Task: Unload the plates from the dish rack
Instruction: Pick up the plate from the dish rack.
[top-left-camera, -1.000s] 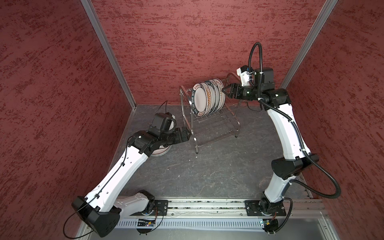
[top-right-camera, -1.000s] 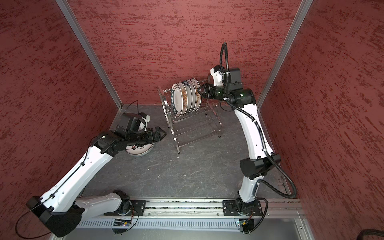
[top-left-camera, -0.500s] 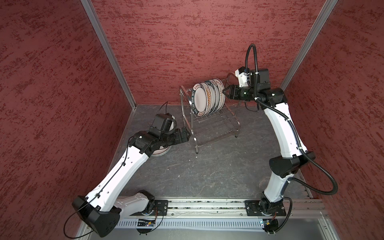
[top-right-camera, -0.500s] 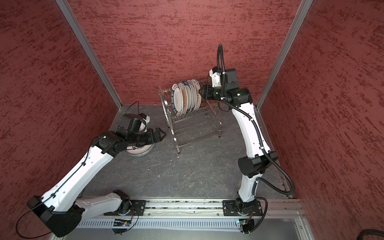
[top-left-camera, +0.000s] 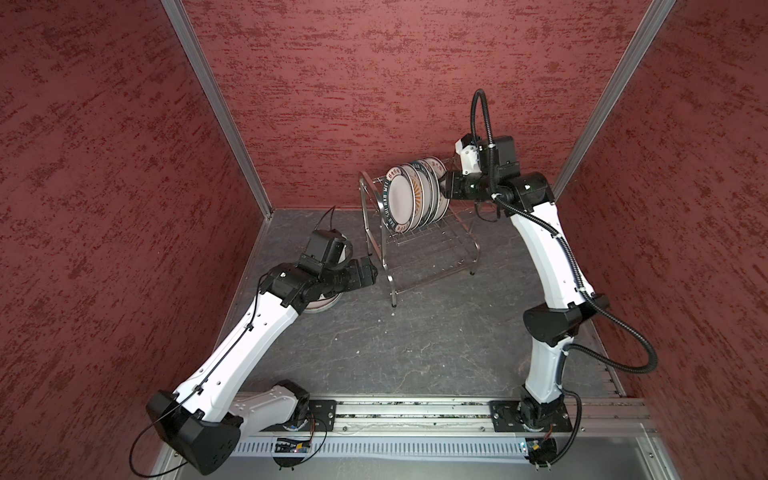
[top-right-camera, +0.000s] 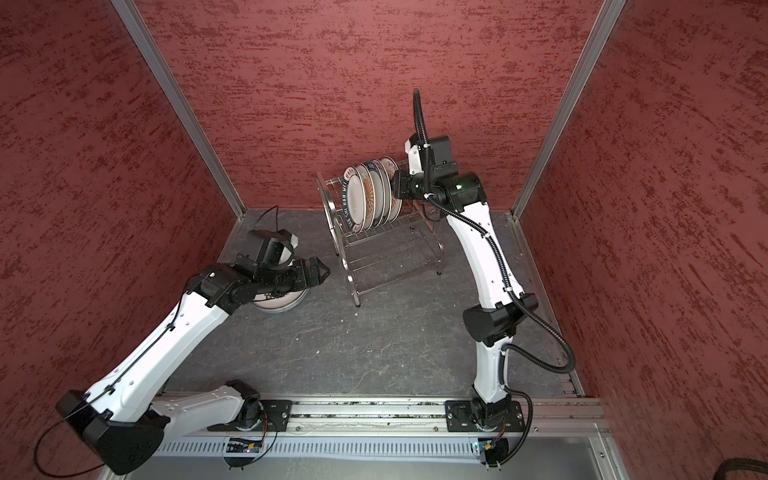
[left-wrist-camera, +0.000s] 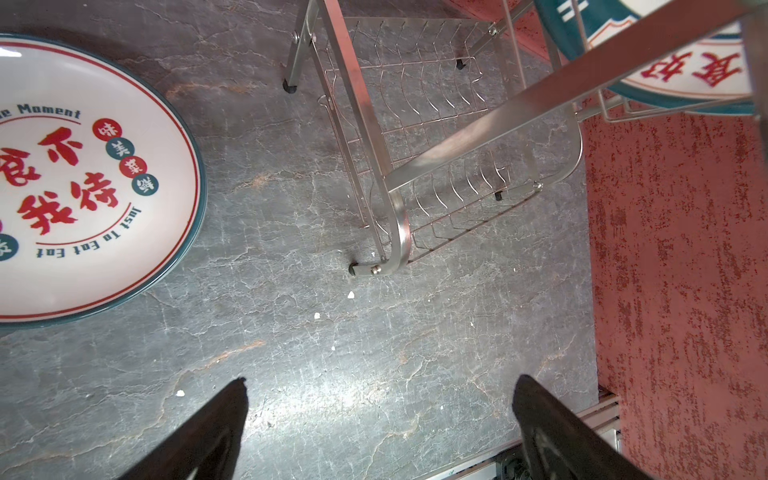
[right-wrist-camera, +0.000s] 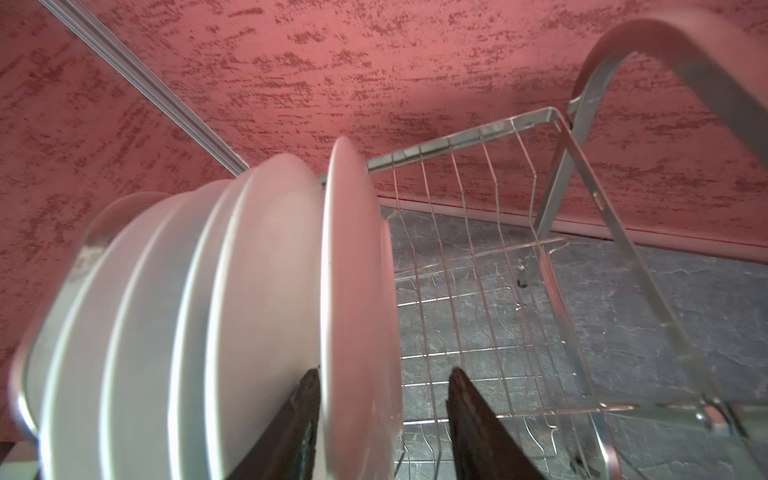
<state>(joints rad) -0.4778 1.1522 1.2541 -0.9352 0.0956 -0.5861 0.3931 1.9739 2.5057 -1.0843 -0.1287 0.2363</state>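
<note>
Dish rack (top-left-camera: 428, 257) on the grey floor (top-left-camera: 415, 340), near the red back wall (top-left-camera: 395, 104). Open floor from its legs out to the rail (top-left-camera: 415, 415) at the near edge; side walls well apart from it. Plates (top-left-camera: 405, 199) on edge in the upper tier, packed close together toward the left end frame, with open wire slots beyond them on the right.

Right gripper (right-wrist-camera: 382, 372) at that right side of the row, jaws spread to either side of the end plate (right-wrist-camera: 357, 291). One finger (right-wrist-camera: 299, 415) between it and the next plate, touching or just beside its face; cannot tell which. Other finger (right-wrist-camera: 478, 415) apart from it, over the open wires. Not yet pinched.

Left gripper (left-wrist-camera: 381, 379) spread wide, gripping nothing, above the floor between the rack's near leg and a flat plate (left-wrist-camera: 83, 187), teal-rimmed with red characters. In a top view, that flat plate (top-right-camera: 282, 303) partly under the left arm.
</note>
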